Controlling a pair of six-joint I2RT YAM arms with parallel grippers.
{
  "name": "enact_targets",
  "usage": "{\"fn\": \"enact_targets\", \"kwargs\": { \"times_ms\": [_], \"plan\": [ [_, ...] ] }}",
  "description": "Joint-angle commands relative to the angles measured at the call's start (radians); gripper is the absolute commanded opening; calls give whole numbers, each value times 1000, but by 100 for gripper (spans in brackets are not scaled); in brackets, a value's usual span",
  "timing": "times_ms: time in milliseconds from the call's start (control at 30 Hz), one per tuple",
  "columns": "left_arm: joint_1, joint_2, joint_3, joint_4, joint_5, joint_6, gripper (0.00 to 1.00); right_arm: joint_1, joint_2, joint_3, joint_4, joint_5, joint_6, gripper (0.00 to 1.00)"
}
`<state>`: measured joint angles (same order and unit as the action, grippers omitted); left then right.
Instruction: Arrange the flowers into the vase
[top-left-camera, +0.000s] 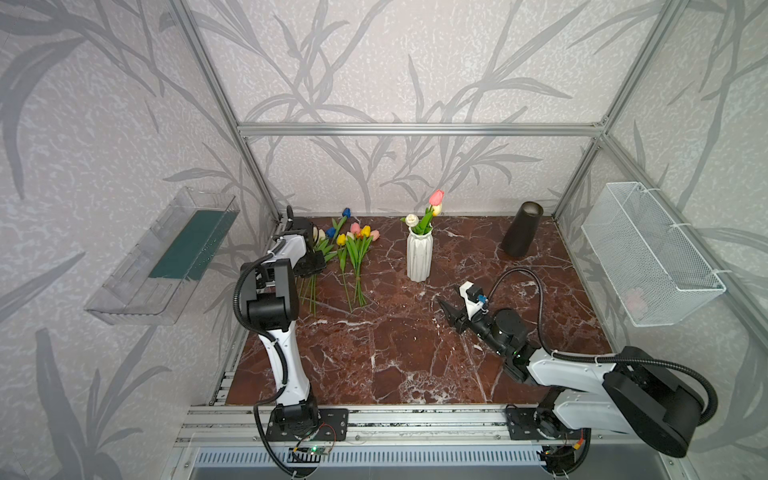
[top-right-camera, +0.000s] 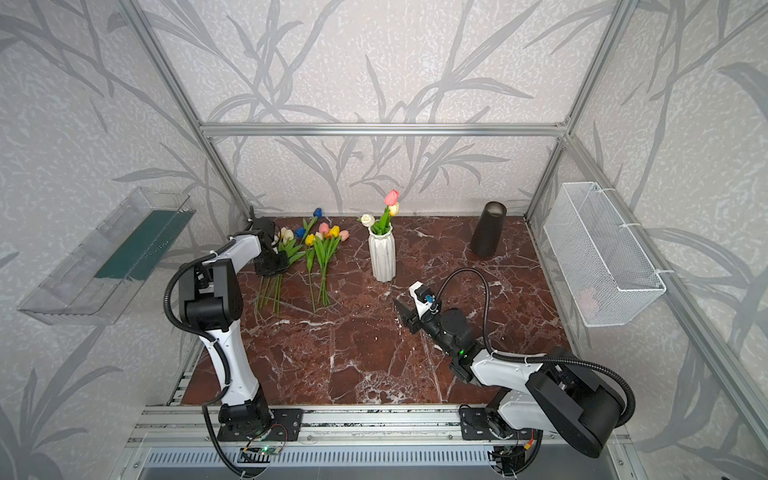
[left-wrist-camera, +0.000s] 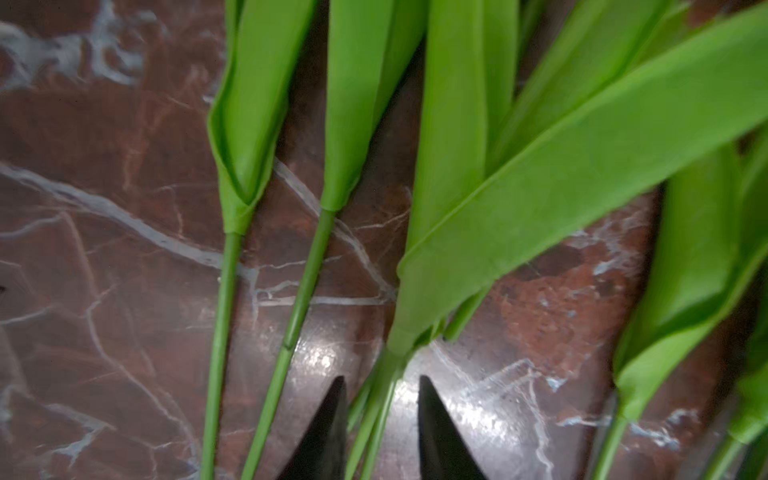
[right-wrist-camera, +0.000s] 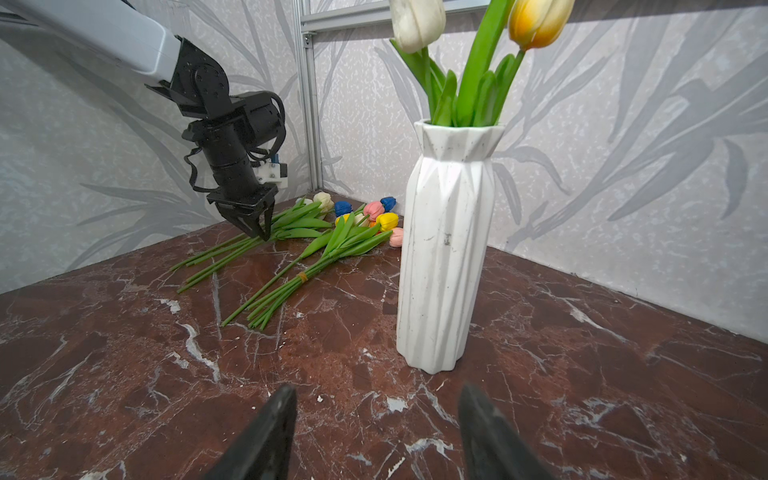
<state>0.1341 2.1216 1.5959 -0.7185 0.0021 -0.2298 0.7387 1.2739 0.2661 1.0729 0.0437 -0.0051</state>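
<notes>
1. Tabletop (top-left-camera: 395, 353): red-brown marble pattern with white veins, filling the floor of the cell between the two arm bases and the back.
2. Wire basket (top-left-camera: 648, 249): white mesh, mounted high on the right side, well apart from the things on the tabletop.
3. Clear tray (top-left-camera: 166, 257): transparent, mounted on the left side, with a dark green slab (top-left-camera: 187, 245) lying in it.
4. Dark vase (top-left-camera: 521, 230): tapered, standing near the back right corner.
5. White vase (top-left-camera: 419, 253): faceted and upright, near the middle back of the tabletop.
6. Flowers (top-left-camera: 353, 249): most lie flat at the back left, heads toward the back and stems toward the front. One group is tied with an orange band (right-wrist-camera: 302, 276), and a looser group lies just to its left. Three more stand in the White vase, with pink, white and yellow heads.
7. Right gripper (right-wrist-camera: 377, 387): well above the tabletop, in front of the White vase and facing it, jaws spread wide over bare marble.
8. Left gripper (left-wrist-camera: 381, 380): down on the looser group, its jaws a little apart on either side of a few stems. A gap shows at one side, so it is not pinching them.
</notes>
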Motion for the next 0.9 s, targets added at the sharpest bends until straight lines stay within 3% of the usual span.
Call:
{"fn": "enact_targets", "kwargs": {
  "times_ms": [0, 100, 367, 500, 733, 867],
  "plan": [
    [2, 12, 61, -35, -10, 9, 16, 5, -11, 9, 39, 1, 5, 63],
    [2, 9, 64, -44, -27, 3, 6, 5, -13, 9, 38, 4, 1, 63],
    [-7, -112, 43, -72, -18, -13, 5, 5, -10, 10, 39, 2, 4, 64],
    [-39, -223, -36, -43, 10, -37, 3, 5, -9, 9, 39, 4, 5, 64],
    [-148, -522, -273, 165, 37, -48, 0, 5, -5, 5, 50, 4, 7, 64],
    [-229, -720, -410, 386, 145, -7, 0, 4, -10, 3, 53, 9, 2, 64]
  ]
}}
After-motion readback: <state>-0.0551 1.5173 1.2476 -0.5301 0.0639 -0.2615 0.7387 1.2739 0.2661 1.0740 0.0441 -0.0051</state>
